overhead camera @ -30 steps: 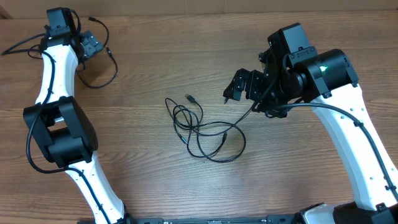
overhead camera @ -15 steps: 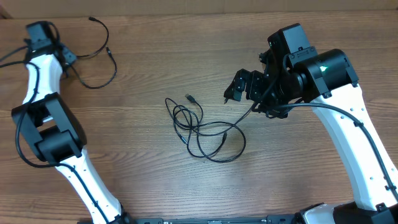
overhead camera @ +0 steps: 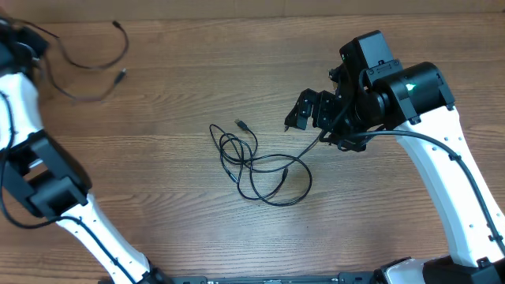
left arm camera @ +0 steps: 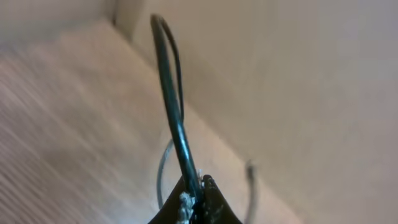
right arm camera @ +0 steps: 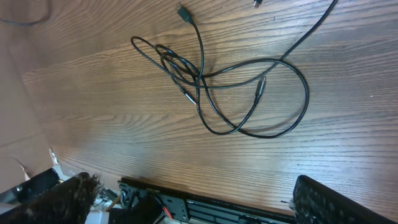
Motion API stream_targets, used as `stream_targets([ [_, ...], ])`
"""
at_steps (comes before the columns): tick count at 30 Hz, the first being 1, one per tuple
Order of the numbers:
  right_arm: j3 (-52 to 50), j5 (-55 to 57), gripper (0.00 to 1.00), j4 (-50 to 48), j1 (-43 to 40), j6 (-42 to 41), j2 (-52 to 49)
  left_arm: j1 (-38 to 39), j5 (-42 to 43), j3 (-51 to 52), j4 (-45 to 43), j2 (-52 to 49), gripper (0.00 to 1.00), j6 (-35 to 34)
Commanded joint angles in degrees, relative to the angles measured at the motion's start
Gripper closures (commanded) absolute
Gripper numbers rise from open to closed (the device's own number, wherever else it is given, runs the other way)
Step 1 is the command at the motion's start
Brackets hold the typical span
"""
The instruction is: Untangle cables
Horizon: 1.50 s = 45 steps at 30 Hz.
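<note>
Wood-grain tabletop (overhead camera: 173,229) fills the overhead view, with a paler strip along its far edge. Near the middle lie the tangled cables (overhead camera: 251,162), thin black cords in several overlapping loops, one small plug end pointing toward the far edge. One strand runs from the loops up to the right, under the right gripper (overhead camera: 298,113), which hangs above the table just right of the bundle. Whether that strand touches the gripper cannot be told from above. At the far left the left arm (overhead camera: 20,102) reaches into the top corner, its end cut off by the frame. A separate loose cable (overhead camera: 120,76), blurred, trails from that corner across the wood, well apart from the central bundle. In the left wrist view, the left gripper (left arm camera: 199,202) has its tips pressed together at the bottom of the frame, pinching a dark cord that rises from between them in a narrow loop. Blurred wood and a pale surface lie behind it. In the right wrist view the tangled cables lie flat on the table, loops crossing near their centre. The two dark fingers (right arm camera: 59,199) sit at the lower corners, spread wide with nothing between them. One strand leaves through the top right edge.
</note>
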State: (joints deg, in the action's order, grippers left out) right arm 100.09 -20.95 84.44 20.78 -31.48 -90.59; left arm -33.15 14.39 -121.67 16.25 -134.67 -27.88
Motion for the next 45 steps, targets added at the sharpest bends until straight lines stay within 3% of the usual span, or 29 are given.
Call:
stream_targets([
  [1, 0.35, 0.37, 0.0, -0.09, 0.28, 0.46, 0.09, -1.9, 3.61, -1.57, 0.72, 1.07, 0.68, -3.65],
  [3, 0.35, 0.35, 0.0, -0.07, 0.26, 0.44, 0.09, -2.54, 2.8, -1.33, 3.72, 0.96, 0.13, -3.41],
  [4, 0.35, 0.37, 0.0, -0.09, 0.28, 0.46, 0.09, -2.71, 2.12, -1.09, 5.62, 0.92, 0.0, -3.43],
  [8, 0.35, 0.37, 0.0, -0.17, 0.28, 0.46, 0.09, -2.73, 1.53, 0.63, 11.08, 0.9, 0.0, -1.31],
  [13, 0.35, 0.37, 0.0, -0.22, 0.28, 0.46, 0.09, -2.1, 1.55, 0.87, 19.78, 0.9, 0.0, 7.54],
  [15, 0.35, 0.37, 0.0, -0.24, 0.28, 0.46, 0.09, -1.75, 1.57, 0.87, 22.69, 0.9, 0.1, 9.79],
  [18, 0.35, 0.61, 0.0, -0.39, 0.28, 0.48, 0.09, -1.09, 2.34, 0.87, 27.47, 0.9, 0.1, 9.94],
  [25, -1.88, 11.06, 0.0, -2.47, 0.26, -0.42, 0.07, 3.23, 15.87, 0.87, 41.31, 0.9, 0.05, 11.96],
  [27, -3.32, 12.02, 0.0, -3.13, 0.26, -0.39, 0.02, 5.53, 20.81, 0.87, 43.98, 0.92, 0.11, 16.59],
  [32, -7.28, 17.18, 0.0, -4.24, -0.24, -0.39, 0.02, 12.72, 33.81, 0.87, 52.37, 0.94, 0.05, 24.35],
  [38, -8.96, 18.34, 0.0, -4.39, -3.74, -0.63, 0.02, 25.22, 26.4, 0.87, 65.46, 0.94, 0.04, 27.98],
  [41, -9.01, 18.32, 0.0, -4.0, -7.52, -0.59, 0.02, 34.32, 15.69, 0.87, 68.17, 0.94, 0.04, 20.2],
  [42, -9.03, 18.34, 0.0, -3.87, -7.96, -0.59, 0.02, 36.54, 14.29, 0.87, 69.02, 0.92, 0.06, 16.65],
  [45, -9.03, 18.32, 0.0, -3.78, -7.96, -0.59, 0.02, 40.74, 13.75, 0.87, 70.53, 0.92, 0.13, 15.37],
])
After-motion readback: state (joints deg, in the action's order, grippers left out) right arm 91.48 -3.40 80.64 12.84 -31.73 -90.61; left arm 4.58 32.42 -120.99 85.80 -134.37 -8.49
